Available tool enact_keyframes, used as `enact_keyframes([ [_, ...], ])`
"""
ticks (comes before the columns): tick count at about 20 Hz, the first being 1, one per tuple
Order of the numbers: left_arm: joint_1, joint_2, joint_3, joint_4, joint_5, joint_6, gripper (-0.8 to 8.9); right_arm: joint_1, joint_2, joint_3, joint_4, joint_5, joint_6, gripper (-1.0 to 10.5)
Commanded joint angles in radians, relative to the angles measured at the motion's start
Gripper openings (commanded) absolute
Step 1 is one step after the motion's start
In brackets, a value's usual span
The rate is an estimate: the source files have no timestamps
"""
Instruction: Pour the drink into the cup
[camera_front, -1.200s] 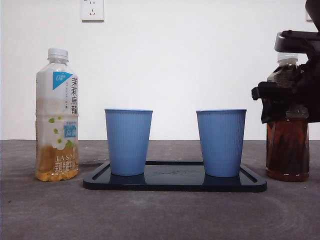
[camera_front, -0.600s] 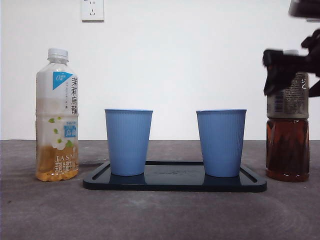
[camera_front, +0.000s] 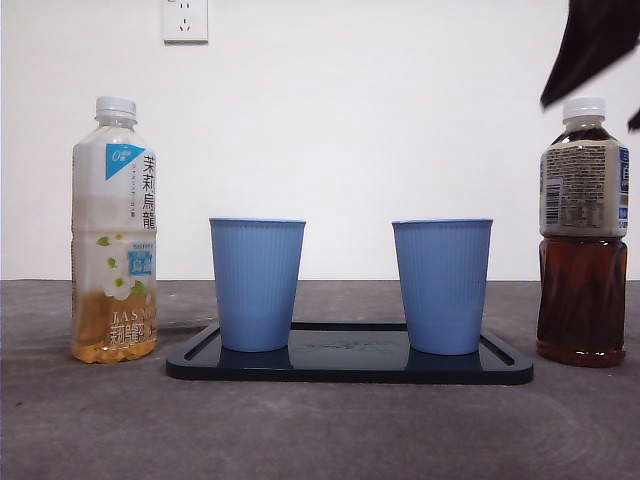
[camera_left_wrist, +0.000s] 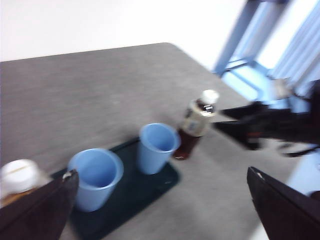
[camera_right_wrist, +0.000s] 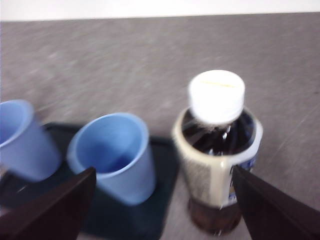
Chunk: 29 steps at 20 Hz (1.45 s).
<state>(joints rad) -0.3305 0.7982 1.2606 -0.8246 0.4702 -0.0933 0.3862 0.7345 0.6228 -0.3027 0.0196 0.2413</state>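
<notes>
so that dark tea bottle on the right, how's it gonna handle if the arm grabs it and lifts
The dark tea bottle looks nearly full, so probably heavy for its size. It is tall on a narrow base, so a high push may tip it. Its white cap is on, so spilling seems unlikely; the plastic may flex slightly under the right gripper.

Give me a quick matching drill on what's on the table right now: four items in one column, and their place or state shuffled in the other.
Items:
1. jasmine tea bottle
2. dark tea bottle
3. blue cups
4. right gripper

Place or state:
A. standing on the black tray
B. open, above the white-capped bottle
C. capped, on the table off the tray's left end in the front view
D. capped, on the table off the tray's right end in the front view

Pairs: 1-C, 2-D, 3-A, 4-B
</notes>
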Motion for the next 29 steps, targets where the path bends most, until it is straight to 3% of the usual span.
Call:
enact_keyframes([
  [1, -0.004, 0.005, 0.014, -0.019, -0.066, 0.075, 5.93, 0.018, -0.041, 0.085, -0.169, 0.001, -0.002, 4.3],
  [6, -0.004, 0.005, -0.049, 0.003, -0.131, 0.101, 5.92, 0.018, -0.115, 0.231, -0.448, 0.003, -0.006, 4.3],
  [10, -0.004, 0.005, -0.25, 0.173, -0.146, 0.058, 5.92, 0.018, -0.187, 0.345, -0.643, -0.017, 0.018, 4.3],
  [14, -0.004, 0.005, -0.443, 0.382, -0.24, 0.011, 5.93, 0.018, -0.233, 0.418, -0.747, -0.046, 0.022, 4.3],
  [21, -0.005, 0.018, -0.622, 0.581, -0.348, -0.03, 5.93, 0.018, -0.241, 0.433, -0.775, -0.046, 0.022, 4.3],
  [24, -0.009, 0.061, -0.689, 0.719, -0.348, -0.08, 5.94, 0.018, -0.241, 0.433, -0.775, -0.046, 0.023, 4.3],
  [29, -0.021, 0.197, -0.694, 0.854, -0.349, -0.077, 5.93, 0.018, -0.241, 0.433, -0.775, -0.046, 0.035, 4.3],
])
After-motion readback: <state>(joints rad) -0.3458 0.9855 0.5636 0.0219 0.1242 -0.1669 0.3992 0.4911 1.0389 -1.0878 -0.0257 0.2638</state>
